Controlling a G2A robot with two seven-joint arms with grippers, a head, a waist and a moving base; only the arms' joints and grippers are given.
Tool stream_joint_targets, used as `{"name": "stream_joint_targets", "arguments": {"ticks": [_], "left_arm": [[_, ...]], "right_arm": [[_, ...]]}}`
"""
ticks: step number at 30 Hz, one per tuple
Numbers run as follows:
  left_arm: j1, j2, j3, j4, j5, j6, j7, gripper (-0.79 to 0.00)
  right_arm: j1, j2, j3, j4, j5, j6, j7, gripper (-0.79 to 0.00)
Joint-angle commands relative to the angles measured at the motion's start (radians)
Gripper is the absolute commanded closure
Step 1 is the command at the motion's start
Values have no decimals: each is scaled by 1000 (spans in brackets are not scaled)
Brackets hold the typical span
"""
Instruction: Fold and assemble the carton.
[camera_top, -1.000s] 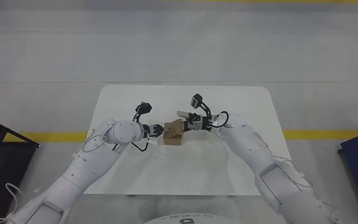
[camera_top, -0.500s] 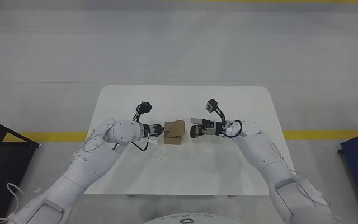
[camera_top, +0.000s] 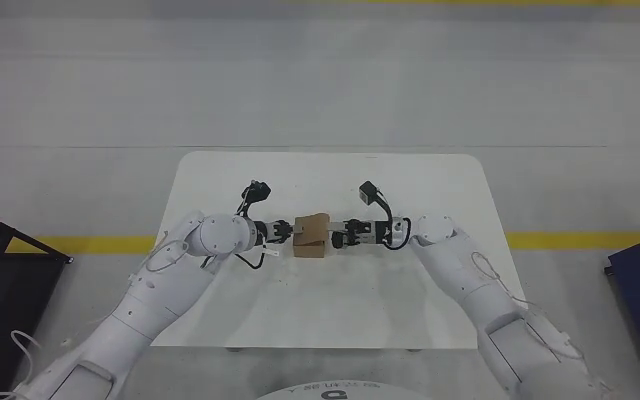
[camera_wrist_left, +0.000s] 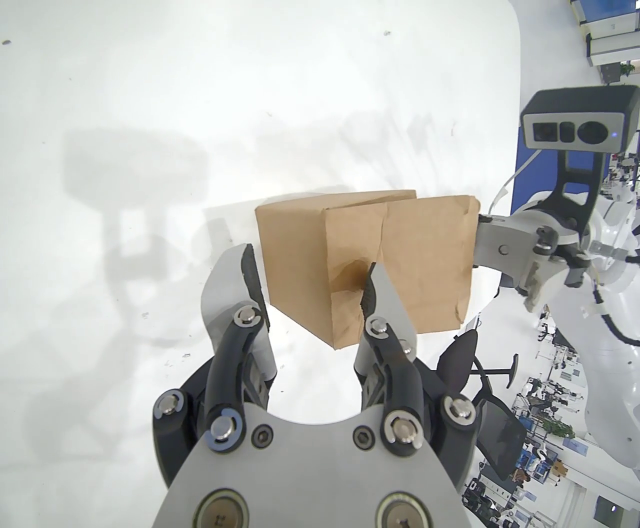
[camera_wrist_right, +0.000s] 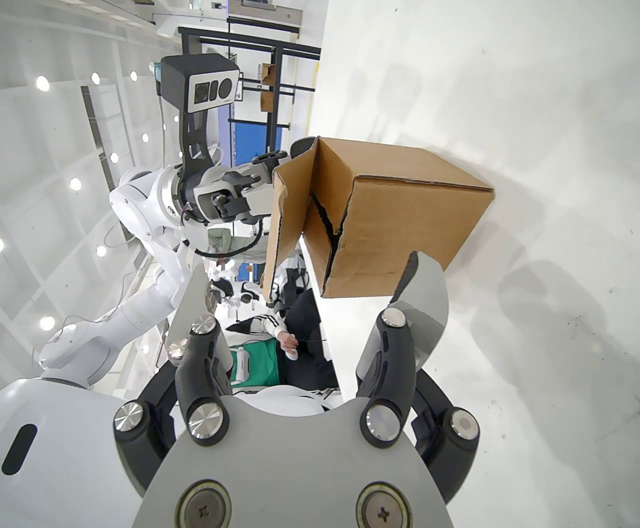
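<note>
The white worktop stands on a grey floor crossed by a yellow line. From the near side the left arm and the right arm both point inward, meeting at the middle of the worktop. Between them sits the brown carton, roughly at the centre of the surface. I cannot tell whether it rests on the worktop or is held just above it. The carton is mostly boxed up. On the upper end, two flaps are folded in with a dark, uneven gap between them, and a third flap stands out open on the side toward the left arm. The left end effector is closed on the carton's nearest corner, pinching it. One of its fingers presses its tip into a creased, dented flap, and the other lies against the adjoining side face. The right end effector is spread wide and grips nothing. It sits at the opposite end of the carton, and one of its fingertips is right at the lower edge of that end. In the left wrist view it reaches the carton's far edge.
</note>
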Motion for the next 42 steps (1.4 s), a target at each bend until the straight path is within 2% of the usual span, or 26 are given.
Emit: {"name": "stream_joint_targets", "arguments": {"ticks": [1,3,15,25,42], "left_arm": [[0,-1,-1,0,2,-2,0,-385],[1,-2,-2,2,1,-3,-3,-376],[4,-6,-11,3,8,-6,-9,-296],[8,-8,-18,2,14,-7,-14,-277],[10,-15,-27,9,14,-15,-23,-246]], "right_arm": [[7,-3,-7,9,-4,3,-8,-363],[14,-6,-13,19,-6,2,-11,-345],[40,-15,-26,72,15,-19,-3,-360],[53,-15,-31,100,1,-30,2,-360],[69,-22,-58,108,-41,14,-25,-379]]}}
